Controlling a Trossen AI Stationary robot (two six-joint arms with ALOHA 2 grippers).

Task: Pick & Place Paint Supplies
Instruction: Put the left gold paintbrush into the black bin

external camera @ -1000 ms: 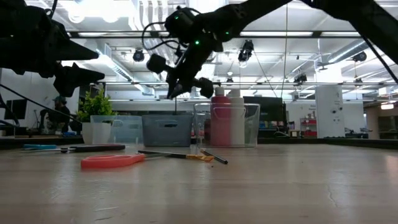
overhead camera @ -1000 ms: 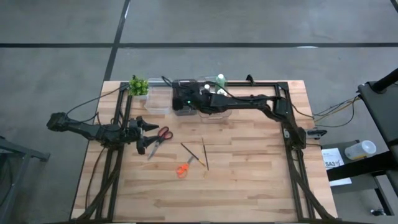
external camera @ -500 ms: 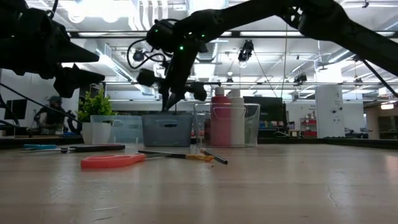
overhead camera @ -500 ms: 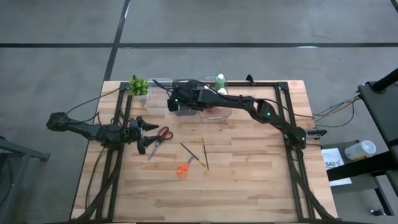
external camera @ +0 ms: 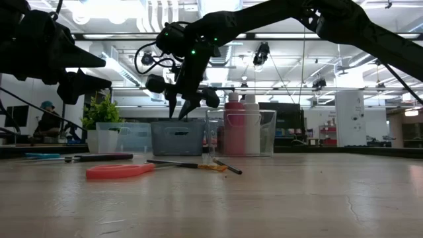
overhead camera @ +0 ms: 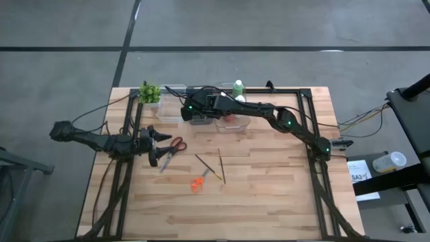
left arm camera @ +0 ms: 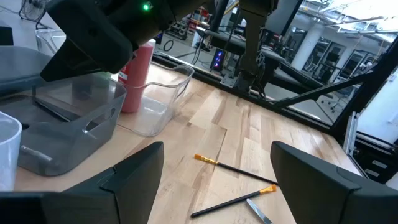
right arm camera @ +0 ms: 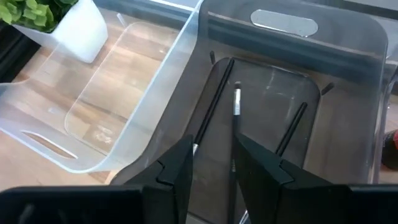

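Note:
My right gripper [right arm camera: 214, 171] hovers open over the dark bin [overhead camera: 197, 115] [right arm camera: 348, 93], where three thin dark-handled brushes [right arm camera: 235, 121] lie on the floor of the bin. My left gripper [overhead camera: 158, 146] [left arm camera: 217, 186] waits open just left of the red-handled scissors [overhead camera: 173, 146], which lie flat on the table. Two more brushes [overhead camera: 215, 166] [left arm camera: 233, 167] and an orange tool [overhead camera: 197, 183] lie mid-table. A dark red bottle [external camera: 233, 129] and a white one [external camera: 250, 125] stand in a clear bin [overhead camera: 232, 121]; a green bottle [overhead camera: 238, 87] stands behind it.
A second clear bin [right arm camera: 106, 118] sits beside the dark one, with the small potted plant [overhead camera: 150, 92] at the far left corner. A blue tool [external camera: 39, 156] lies at the left. Black frame rails [overhead camera: 316, 168] run along the table's sides. Bare wood lies toward the near edge.
My right gripper moved toward the table's left along the far edge, came down over the dark bin and opened. The thin brush that hung below its fingers a second ago is no longer between them.

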